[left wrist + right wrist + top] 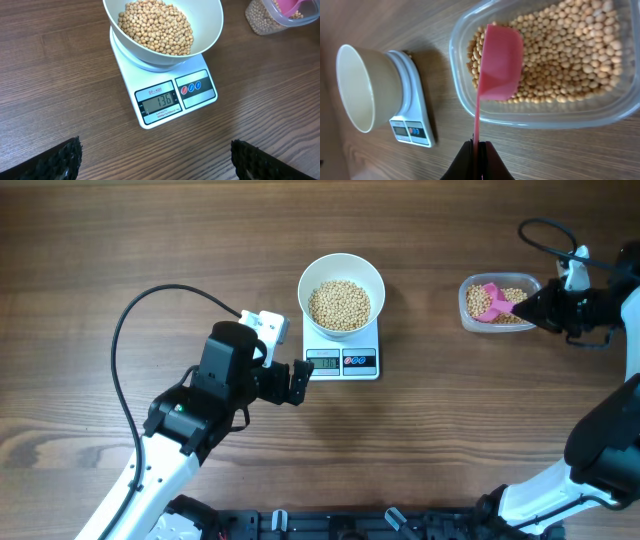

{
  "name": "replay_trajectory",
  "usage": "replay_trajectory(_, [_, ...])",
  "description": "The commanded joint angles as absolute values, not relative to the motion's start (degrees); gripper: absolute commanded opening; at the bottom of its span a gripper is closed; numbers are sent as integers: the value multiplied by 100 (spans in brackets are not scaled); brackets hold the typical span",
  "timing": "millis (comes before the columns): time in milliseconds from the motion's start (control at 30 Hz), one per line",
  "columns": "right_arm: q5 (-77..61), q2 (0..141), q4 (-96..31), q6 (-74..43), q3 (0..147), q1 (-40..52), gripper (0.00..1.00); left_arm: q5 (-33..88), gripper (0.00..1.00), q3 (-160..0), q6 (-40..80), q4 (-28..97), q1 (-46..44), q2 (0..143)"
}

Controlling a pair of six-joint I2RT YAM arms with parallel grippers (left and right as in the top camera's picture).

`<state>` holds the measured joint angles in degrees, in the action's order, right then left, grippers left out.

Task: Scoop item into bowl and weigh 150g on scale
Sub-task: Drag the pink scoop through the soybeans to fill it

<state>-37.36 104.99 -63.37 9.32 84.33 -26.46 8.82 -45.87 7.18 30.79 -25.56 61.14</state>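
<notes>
1. My right gripper (479,147) is pinched shut on the thin handle of the scoop (500,62). Seen from overhead, the handle's long axis runs straight out from my jaws toward 9 o'clock.
2. The scoop's cup lies among the beans (570,55) in the tub (545,122). I cannot tell whether it is loaded.
3. The bowl (303,285), part-filled, sits on the scale (342,362), well apart at 9 o'clock. Only bare table lies between, and nothing blocks the carry.
4. The display (159,102) reads 136, so I judge a small top-up is due.
5. My left gripper (297,380) gapes wide and empty at the scale's 8 o'clock. It is nearer the bowl, but it is off my path.
</notes>
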Motion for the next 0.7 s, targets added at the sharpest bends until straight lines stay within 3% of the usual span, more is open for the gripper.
replay_trajectory(0, [-4235, 10630, -6331, 1024, 8348, -2652, 4, 906, 100, -4565, 646, 3065, -2561, 6042])
replay_trajectory(367, [-4287, 10632, -6355, 1020, 8211, -3087, 4, 906, 100, -4565, 646, 3065, -2561, 6042])
replay_trajectory(667, [-5531, 10641, -6097, 1208, 7618, -3868, 4, 906, 100, -4565, 646, 3065, -2561, 6042])
